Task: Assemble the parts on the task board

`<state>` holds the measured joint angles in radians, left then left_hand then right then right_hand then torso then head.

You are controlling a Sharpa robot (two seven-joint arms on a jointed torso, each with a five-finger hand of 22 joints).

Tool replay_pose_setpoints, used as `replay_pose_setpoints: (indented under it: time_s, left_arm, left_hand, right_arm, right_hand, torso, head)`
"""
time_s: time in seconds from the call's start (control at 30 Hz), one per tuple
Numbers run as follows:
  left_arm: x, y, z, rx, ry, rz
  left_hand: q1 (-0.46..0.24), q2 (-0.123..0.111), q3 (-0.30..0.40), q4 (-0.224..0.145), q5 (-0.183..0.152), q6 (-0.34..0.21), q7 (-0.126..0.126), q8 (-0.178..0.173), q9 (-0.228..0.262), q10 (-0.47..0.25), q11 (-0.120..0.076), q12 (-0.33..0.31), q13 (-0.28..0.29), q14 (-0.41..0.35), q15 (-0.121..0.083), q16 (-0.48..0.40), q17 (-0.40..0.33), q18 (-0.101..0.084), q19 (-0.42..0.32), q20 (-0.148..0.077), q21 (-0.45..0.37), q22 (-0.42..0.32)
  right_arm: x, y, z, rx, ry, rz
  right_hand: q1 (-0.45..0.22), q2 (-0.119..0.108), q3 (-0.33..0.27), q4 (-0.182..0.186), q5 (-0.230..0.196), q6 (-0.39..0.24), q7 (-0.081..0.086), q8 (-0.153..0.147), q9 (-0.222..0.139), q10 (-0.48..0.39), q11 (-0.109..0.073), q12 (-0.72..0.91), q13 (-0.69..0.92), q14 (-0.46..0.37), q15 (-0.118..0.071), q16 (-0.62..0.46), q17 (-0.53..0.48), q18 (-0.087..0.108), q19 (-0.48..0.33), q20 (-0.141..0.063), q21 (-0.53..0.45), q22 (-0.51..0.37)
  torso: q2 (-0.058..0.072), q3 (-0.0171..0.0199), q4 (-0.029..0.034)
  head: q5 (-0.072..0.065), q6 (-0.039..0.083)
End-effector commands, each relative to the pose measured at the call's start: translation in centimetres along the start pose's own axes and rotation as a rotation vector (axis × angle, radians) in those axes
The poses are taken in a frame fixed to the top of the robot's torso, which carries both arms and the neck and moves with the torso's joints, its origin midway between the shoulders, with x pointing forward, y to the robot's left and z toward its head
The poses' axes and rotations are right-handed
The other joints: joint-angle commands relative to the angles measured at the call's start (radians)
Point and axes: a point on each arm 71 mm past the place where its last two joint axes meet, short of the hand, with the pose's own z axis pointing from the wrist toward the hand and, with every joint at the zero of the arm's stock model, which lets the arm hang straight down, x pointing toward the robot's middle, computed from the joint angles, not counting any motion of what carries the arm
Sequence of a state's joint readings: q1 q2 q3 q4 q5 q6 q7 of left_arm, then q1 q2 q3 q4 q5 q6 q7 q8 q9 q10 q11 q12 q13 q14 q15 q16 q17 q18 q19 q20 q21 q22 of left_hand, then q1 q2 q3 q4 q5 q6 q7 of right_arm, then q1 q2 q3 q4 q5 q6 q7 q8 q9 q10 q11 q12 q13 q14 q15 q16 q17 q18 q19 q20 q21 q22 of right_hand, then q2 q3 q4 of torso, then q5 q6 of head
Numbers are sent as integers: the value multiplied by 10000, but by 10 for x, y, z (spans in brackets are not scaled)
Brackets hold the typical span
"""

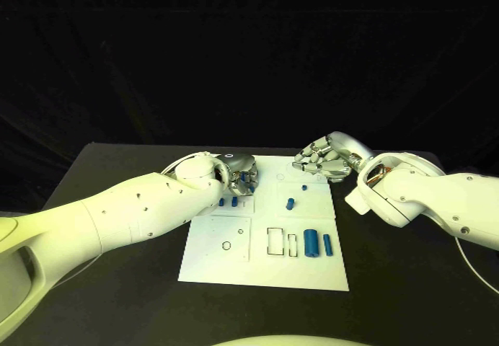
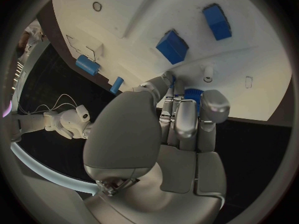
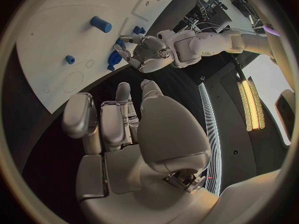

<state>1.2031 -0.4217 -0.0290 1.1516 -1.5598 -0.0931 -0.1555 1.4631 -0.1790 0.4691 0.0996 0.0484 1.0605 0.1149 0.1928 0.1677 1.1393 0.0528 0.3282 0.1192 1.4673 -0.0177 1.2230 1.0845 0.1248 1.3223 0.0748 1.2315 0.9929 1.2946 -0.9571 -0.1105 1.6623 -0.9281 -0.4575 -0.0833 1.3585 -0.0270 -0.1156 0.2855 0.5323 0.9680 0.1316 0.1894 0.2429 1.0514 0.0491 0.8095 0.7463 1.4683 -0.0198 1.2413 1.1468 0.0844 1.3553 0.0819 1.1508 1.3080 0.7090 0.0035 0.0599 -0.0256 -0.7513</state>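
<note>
Near edge of task board (image 1: 213, 270): two blue upright-lying parts (image 1: 312, 243) at 5 o'clock, long axes running near-to-far. Mid-board, small blue parts (image 1: 290, 204). Far left, left hand (image 1: 239, 175) clamps a blue part (image 2: 193, 93) over the board, nearer the work. Right hand (image 1: 320, 160) hovers at 1 o'clock over the far edge, fingers curled, holding nothing.

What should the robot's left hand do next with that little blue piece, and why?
Probably lower it gently toward the task board. The left hand holds a blue part in its fingertips just above the white surface, while the right hand waits at the board's far edge, holding nothing.
</note>
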Motion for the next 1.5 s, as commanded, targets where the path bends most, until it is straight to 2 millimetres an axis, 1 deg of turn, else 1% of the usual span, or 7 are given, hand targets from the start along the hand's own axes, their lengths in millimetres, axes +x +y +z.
replay_pose_setpoints:
  time_s: [0.03,0.27,0.43,1.0,1.17,1.37,1.5]
  left_arm:
    - [3,-3,1,158,159,-139]
    - [2,-2,0,76,48,-183]
    - [1,0,0,10,-96,-205]
    - [-18,9,-18,149,-810,-1035]
    - [-26,17,-29,40,-847,-1285]
    - [-30,31,-37,-276,-697,-1436]
    - [-29,38,-40,-428,-600,-1464]
  left_hand:
    - [-129,47,72,-24,23,180,-22,-53,0,185,-48,-120,11,110,-97,46,-32,-114,-29,-41,70,60]
    - [-150,223,208,-207,27,592,-79,-65,11,603,-121,-353,18,97,-163,85,-102,-130,-30,-97,163,172]
    - [-102,279,279,-355,33,729,-82,-94,11,760,-151,-459,34,91,-183,100,-135,-135,-34,-116,196,209]
    - [-120,130,397,-636,30,694,29,-335,-72,806,-63,-791,22,78,-120,140,-192,-135,-78,-87,224,221]
    - [-156,102,391,-644,30,716,30,-348,-76,837,-62,-815,26,77,-117,145,-197,-135,-80,-82,230,229]
    - [-193,79,384,-646,30,732,29,-362,-81,860,-62,-839,28,76,-115,149,-204,-136,-81,-78,237,238]
    - [-206,66,383,-650,30,731,29,-374,-85,864,-61,-855,28,74,-114,148,-212,-132,-89,-77,231,227]
  right_arm:
    - [1,1,0,-116,110,-89]
    - [1,1,0,-108,116,-78]
    - [1,0,0,-95,107,-79]
    - [-1,-2,1,-50,41,-97]
    - [-1,-2,1,-32,34,-102]
    - [-2,-3,0,-5,22,-106]
    - [-2,-3,0,-3,26,-106]
  right_hand:
    - [88,-20,77,5,59,-25,-19,57,19,-19,-28,-36,-26,30,-68,-62,-5,106,-45,6,-71,38]
    - [88,-20,77,5,59,-25,-19,57,19,-19,-28,-36,-26,30,-68,-62,-5,106,-45,6,-71,38]
    - [84,-18,77,7,58,-17,-22,63,21,-9,-30,-39,-36,32,-69,-66,-6,105,-42,5,-71,39]
    - [84,-18,77,7,58,-17,-22,63,21,-9,-30,-39,-36,32,-69,-66,-6,105,-42,5,-71,39]
    - [84,-18,77,7,58,-17,-22,63,21,-9,-30,-39,-36,32,-69,-66,-6,105,-42,5,-71,39]
    - [84,-18,77,7,58,-17,-22,63,21,-9,-30,-39,-36,32,-69,-66,-6,105,-42,5,-71,39]
    - [84,-18,77,7,58,-17,-22,63,21,-9,-30,-39,-36,32,-69,-66,-6,105,-42,5,-71,39]
  torso:
    - [-4,-2,8]
    - [6,-5,-17]
    - [0,-6,-2]
    - [-27,-6,21]
    - [-15,-13,21]
    - [-23,-10,42]
    - [-5,-25,22]
  head:
    - [0,-3]
    - [-25,24]
    - [-44,9]
    - [-44,91]
    - [-27,141]
    - [-22,128]
    - [15,133]
